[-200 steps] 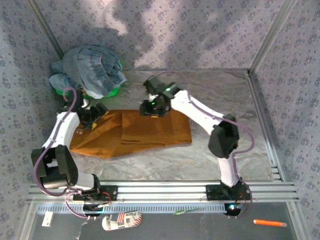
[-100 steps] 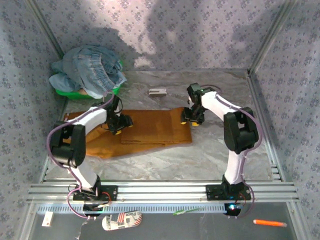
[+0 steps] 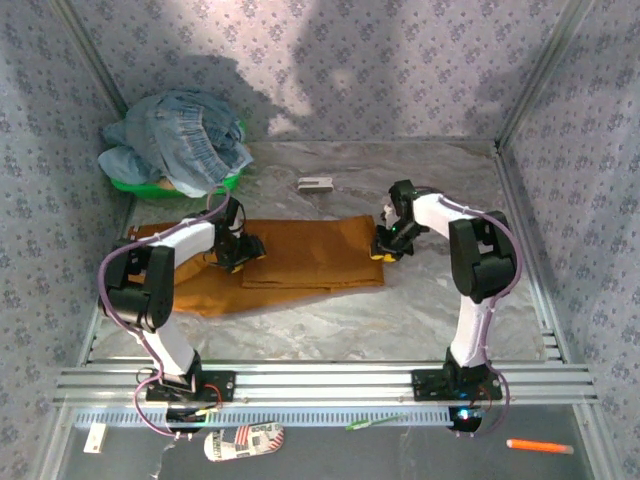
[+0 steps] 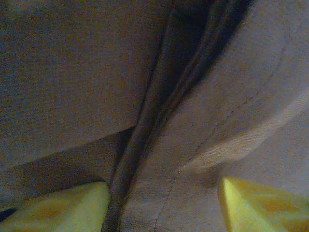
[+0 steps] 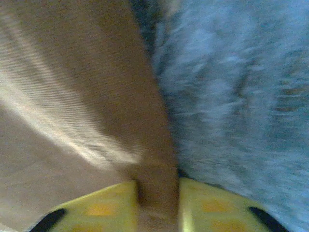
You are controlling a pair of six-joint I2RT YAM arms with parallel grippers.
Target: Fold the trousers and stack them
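While the trousers lie flat on the table, partly folded, I have one gripper at each end of the top layer. My right gripper is at the right edge of the cloth. Seen from that wrist, its yellow fingers are close together with a thin strip of the edge squeezed between them, so I think my pinch there is good. My left gripper sits on the cloth near the left end of the top layer. Its fingers are spread wide. A soft ridge of cloth runs up between them, and nothing is squeezed there yet.

I think the step is to grab both ends and fold the trousers over. To do it well, I should push the left fingers down around that ridge and close them before I lift. If I grab too little, the cloth may slip out. If I grab too deep, I may pick up the bottom layer too. Then both sides should go up together and move the same way, so the fold comes out straight. I should go low and slow, because soft cloth sags and drags.
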